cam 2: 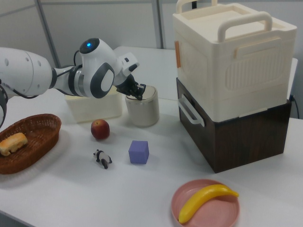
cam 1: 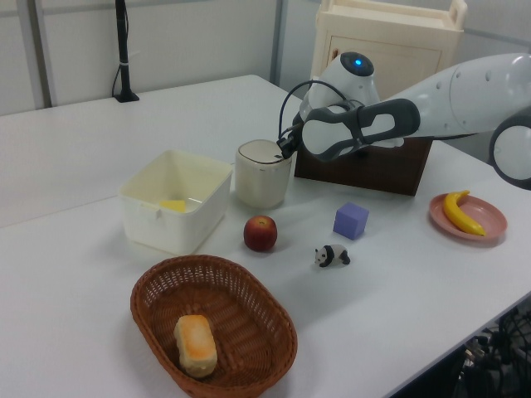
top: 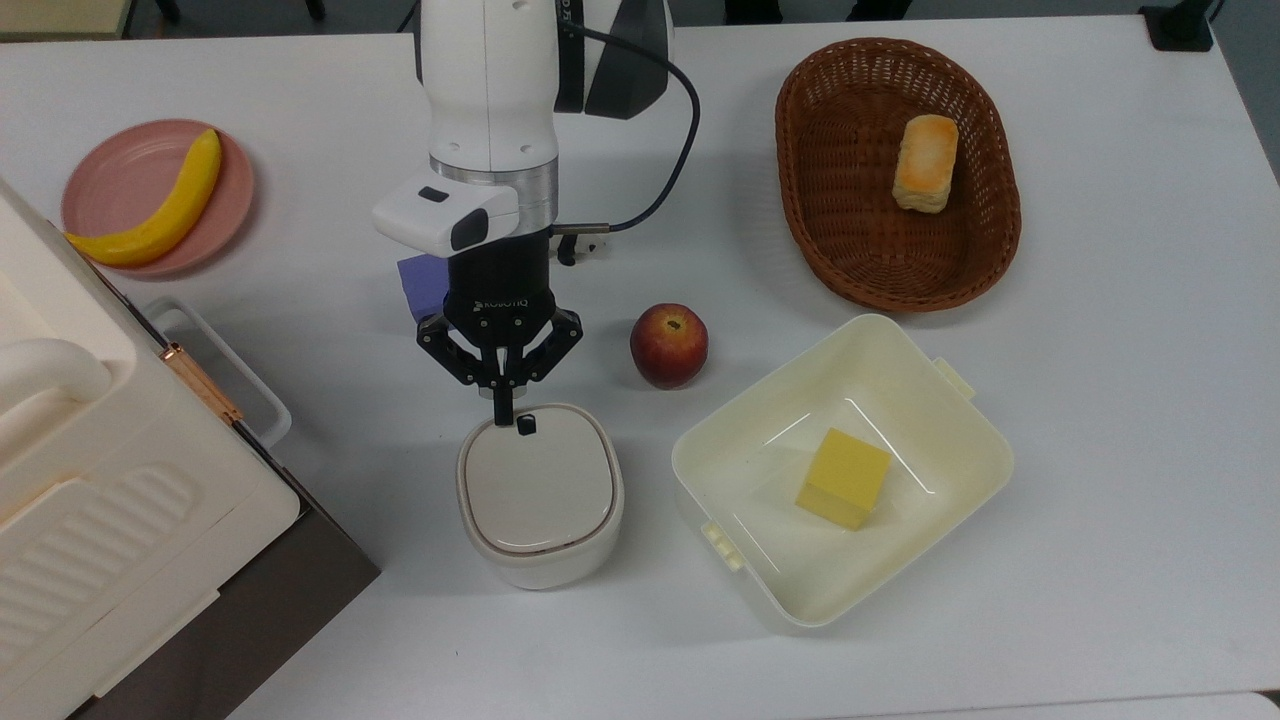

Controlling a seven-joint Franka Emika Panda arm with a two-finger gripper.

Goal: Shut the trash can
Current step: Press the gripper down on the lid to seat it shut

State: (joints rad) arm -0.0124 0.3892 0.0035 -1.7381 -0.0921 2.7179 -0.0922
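Note:
The trash can (top: 540, 495) is a small cream-white bin at the table's middle, and its flat lid lies down level on the rim. A small black button (top: 526, 423) sits at the lid's edge nearest the arm. My gripper (top: 503, 405) points down at that edge, just beside the button, shut with nothing between its fingers. In the left view the gripper (cam 1: 284, 149) is at the top right rim of the trash can (cam 1: 263, 178). The right view has the gripper (cam 2: 138, 93) over the top of the trash can (cam 2: 142, 112).
An apple (top: 668, 345) lies left of the gripper. A pale-yellow tub (top: 690, 480) holds a yellow block (top: 843, 478). A wicker basket (top: 850, 250) holds bread (top: 925, 162). A purple cube (top: 422, 282), a panda toy (cam 1: 333, 255), a pink plate (top: 120, 170) with a banana (top: 160, 215) and a big cream box (top: 90, 500) are around.

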